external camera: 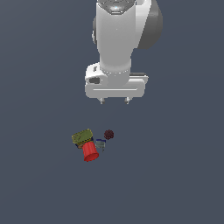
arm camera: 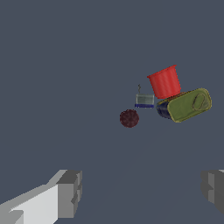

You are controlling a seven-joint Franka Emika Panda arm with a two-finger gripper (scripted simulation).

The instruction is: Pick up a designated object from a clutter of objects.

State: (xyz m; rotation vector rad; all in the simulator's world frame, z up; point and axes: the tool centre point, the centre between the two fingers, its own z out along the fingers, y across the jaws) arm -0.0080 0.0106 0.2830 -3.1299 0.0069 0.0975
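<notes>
You are looking at the gripper (external camera: 114, 100) hanging in the upper middle of the exterior view, its two fingertips (external camera: 102, 101) spread apart and holding nothing; in the wrist view the grey fingers (arm camera: 69, 193) are sitting far apart at the two lower corners. The dark maroon ball (external camera: 109, 134) is lying on the grey floor (external camera: 175, 175) just below centre, clear of the arm. It is sitting just beside the tiny blue-grey piece (external camera: 100, 144) without touching it. The red cup (external camera: 90, 152) is lying tipped, pressing against the olive-green box (external camera: 82, 138) at the exterior view's left of the cluster.
</notes>
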